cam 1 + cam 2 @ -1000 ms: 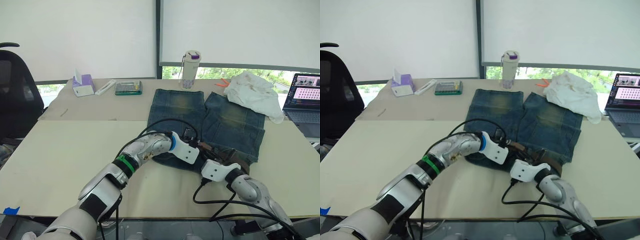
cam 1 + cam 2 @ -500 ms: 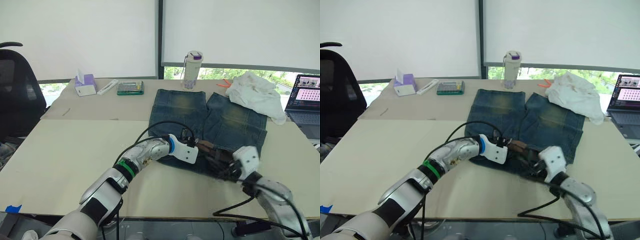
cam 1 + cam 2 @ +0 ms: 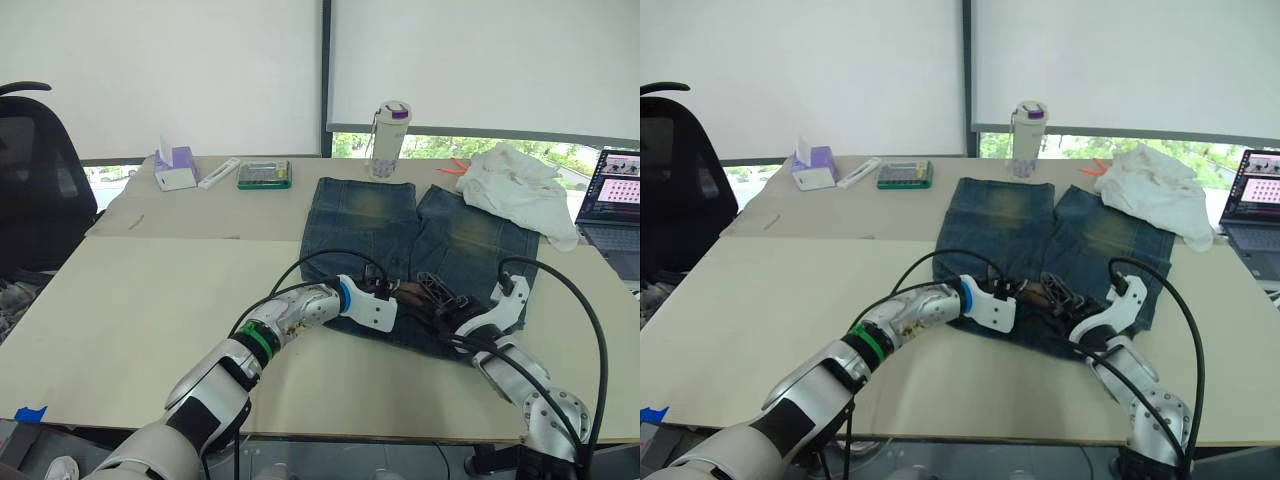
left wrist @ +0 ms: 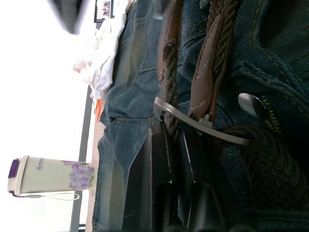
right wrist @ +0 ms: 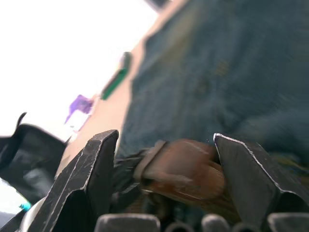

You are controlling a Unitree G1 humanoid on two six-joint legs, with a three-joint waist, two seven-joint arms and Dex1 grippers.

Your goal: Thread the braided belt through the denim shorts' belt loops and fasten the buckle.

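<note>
While left gripper [image 4: 175, 145] pinches buckle [image 4: 193, 123] | right gripper [image 5: 164, 159] agape (bottle [image 3: 387, 139] print unreadable)

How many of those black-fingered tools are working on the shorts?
2: the left tool at the belt's buckle on the waistband, the right tool beside it, around the brown belt end.

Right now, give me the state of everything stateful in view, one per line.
braided belt: lying along the shorts' waistband, tip at the buckle.
buckle: on the waistband, belt tip lying over its frame.
denim shorts: spread flat on the table.
left hand: shut on the buckle frame.
right hand: open, fingers either side of the belt.
laptop: open, screen lit.
bottle: upright, lid on.
</note>
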